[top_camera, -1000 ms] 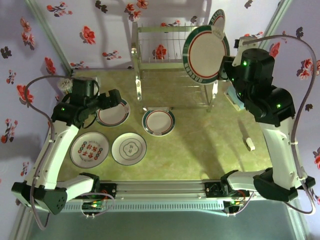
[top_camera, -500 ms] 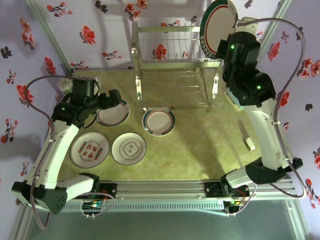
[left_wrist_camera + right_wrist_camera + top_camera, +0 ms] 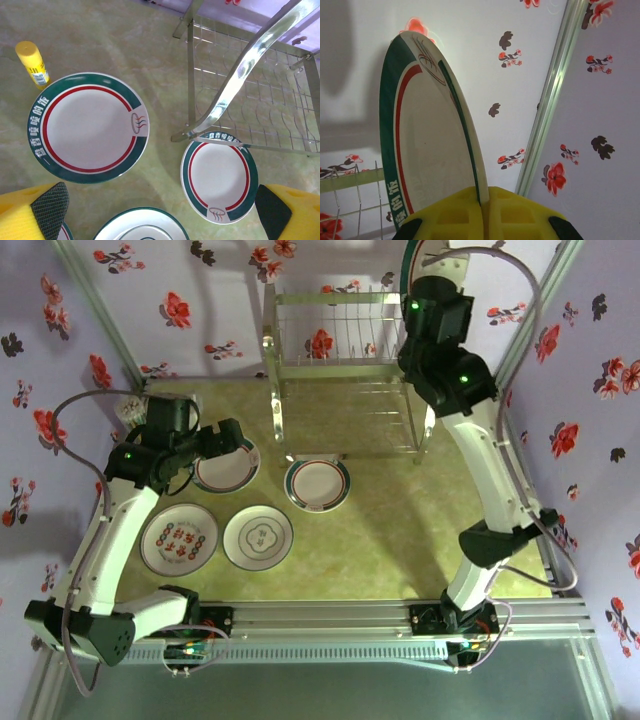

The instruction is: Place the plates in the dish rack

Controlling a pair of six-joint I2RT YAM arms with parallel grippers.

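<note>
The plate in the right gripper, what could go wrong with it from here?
1. The right gripper pinches the plate only at its rim, upright and higher than the dish rack; it may slip or pivot and fall.
2. Lowered, its edge may strike a wire instead of entering a slot.

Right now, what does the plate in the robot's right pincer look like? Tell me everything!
The plate is round, shallow and white, glossy like ceramic. It has a dark green rim band with white characters on it, a thin red ring inside that, and a small swirl logo near the top. It stands on edge, nearly upright, lifted in the air. The yellow right pincer is shut on its bottom rim. Wires of the dish rack show low beside it.
</note>
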